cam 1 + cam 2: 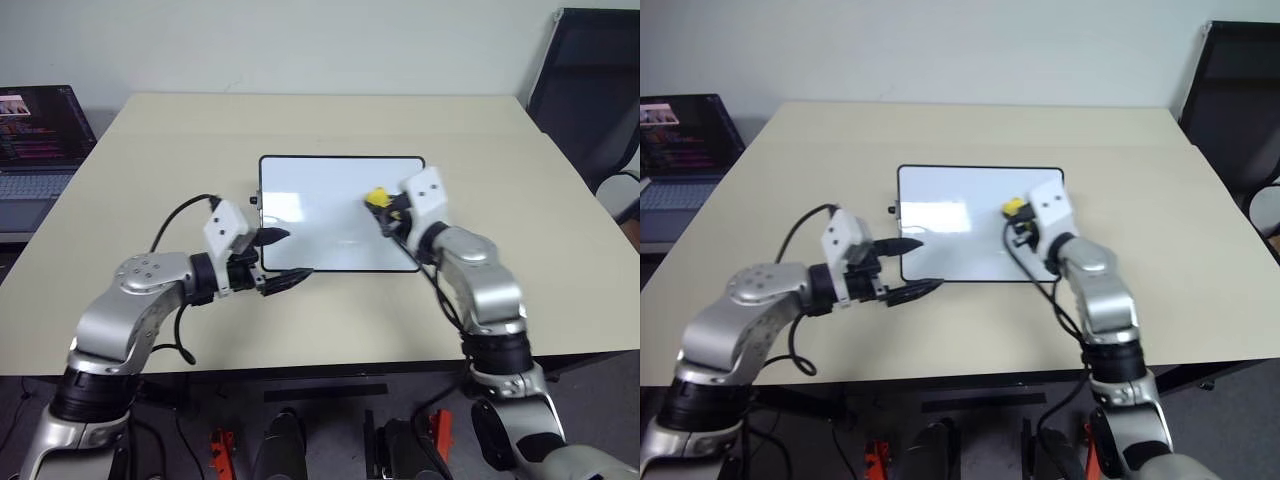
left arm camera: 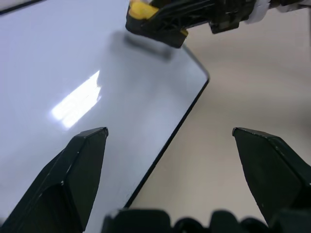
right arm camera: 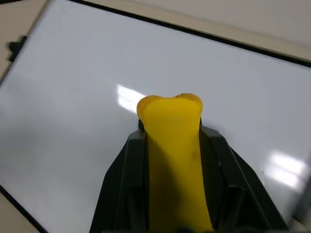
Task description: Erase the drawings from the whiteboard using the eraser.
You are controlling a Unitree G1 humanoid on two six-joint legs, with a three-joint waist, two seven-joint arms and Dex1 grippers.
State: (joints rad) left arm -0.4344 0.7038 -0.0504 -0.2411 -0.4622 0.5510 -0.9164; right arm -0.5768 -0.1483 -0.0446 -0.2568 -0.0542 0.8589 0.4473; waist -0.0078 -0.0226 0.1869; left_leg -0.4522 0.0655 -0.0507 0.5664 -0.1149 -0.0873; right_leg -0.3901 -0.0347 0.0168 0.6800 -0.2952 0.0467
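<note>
On the beige tabletop [image 1: 330, 320] lies the small rectangular glossy white whiteboard with a thin black frame and rounded corners [image 1: 320, 215], set near the middle, its long sides running across the robot's front. Over its right part hangs the right gripper [image 1: 385, 207], the silver forearm bent up from the table's near edge and reaching forward and slightly leftward, nearly level. Its two black fingers are clamped on the small bright yellow oblong eraser [image 3: 174, 145], which is squeezed at the waist so that its free end bulges beyond the fingertips; in the right wrist view that end points out over the white surface. Whether the eraser touches the board cannot be told; the left wrist view shows a soft shadow on the glossy surface just under it.

At the board's near left corner sits the left gripper [image 1: 278, 258], the arm bowed outward with the elbow wide to the left and the wrist turned inward to the right. Its black fingers [image 2: 82, 165] stand well apart with nothing between them, one above the white surface, the other off the board's near edge over the table.

Beyond the table's far left corner stands a dark laptop with a lit screen [image 1: 40, 130].
</note>
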